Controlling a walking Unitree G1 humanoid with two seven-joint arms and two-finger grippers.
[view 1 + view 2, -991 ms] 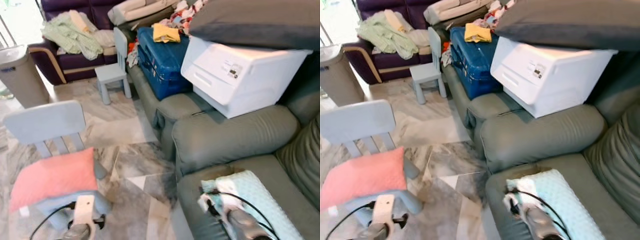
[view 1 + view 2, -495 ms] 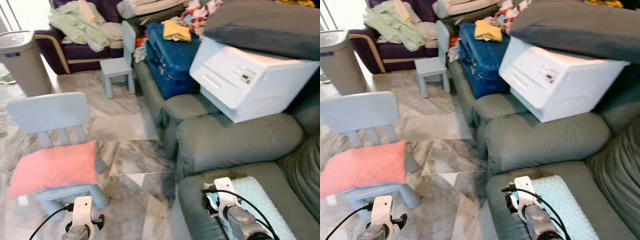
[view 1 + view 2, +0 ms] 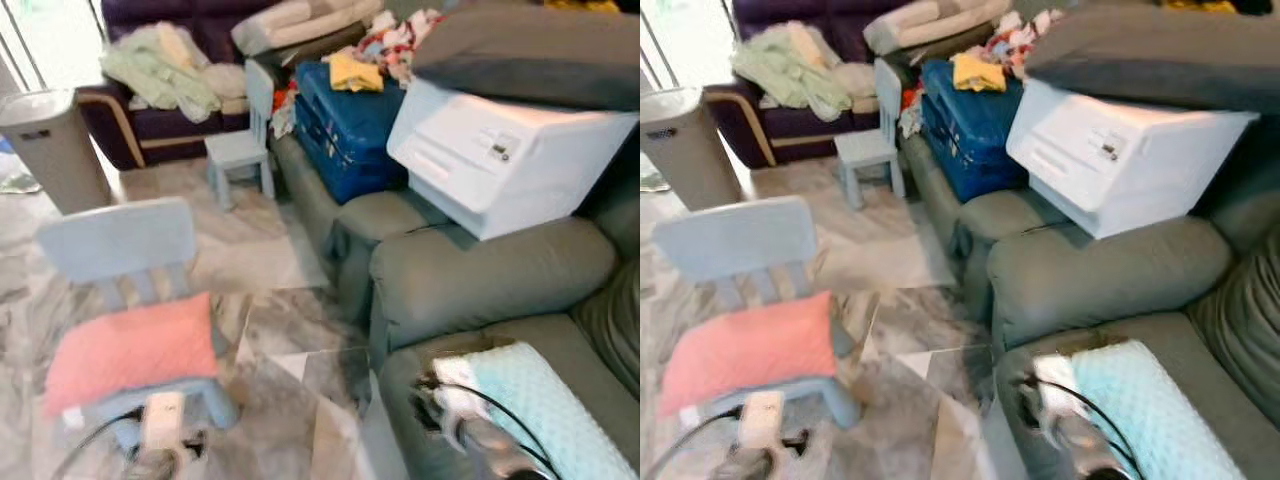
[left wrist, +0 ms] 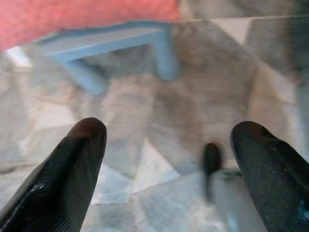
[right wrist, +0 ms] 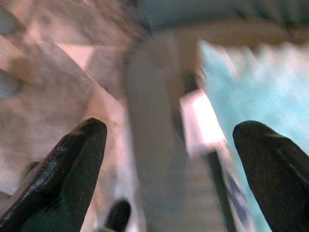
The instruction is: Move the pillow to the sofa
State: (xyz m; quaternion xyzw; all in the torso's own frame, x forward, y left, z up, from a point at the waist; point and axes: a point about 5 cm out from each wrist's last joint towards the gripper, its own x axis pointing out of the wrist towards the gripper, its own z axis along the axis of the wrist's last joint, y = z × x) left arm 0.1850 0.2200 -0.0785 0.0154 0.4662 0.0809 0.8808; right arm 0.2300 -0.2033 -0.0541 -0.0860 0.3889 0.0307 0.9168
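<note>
The white box [image 3: 500, 165] has a small dark label and the bin [image 3: 55, 145] a dark mark, but no text can be read.

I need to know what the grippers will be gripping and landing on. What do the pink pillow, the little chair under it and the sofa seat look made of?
Pink pillow: soft matte fabric, apparently stuffed; it sags at the edges. Chair: pale blue, smooth, probably moulded plastic. Sofa: grey-green, padded, faint sheen; leather or leatherette, cannot tell which.

Silver arms with white wrist blocks, looping black cables, glossy black rounded fingers [image 4: 67, 179].
</note>
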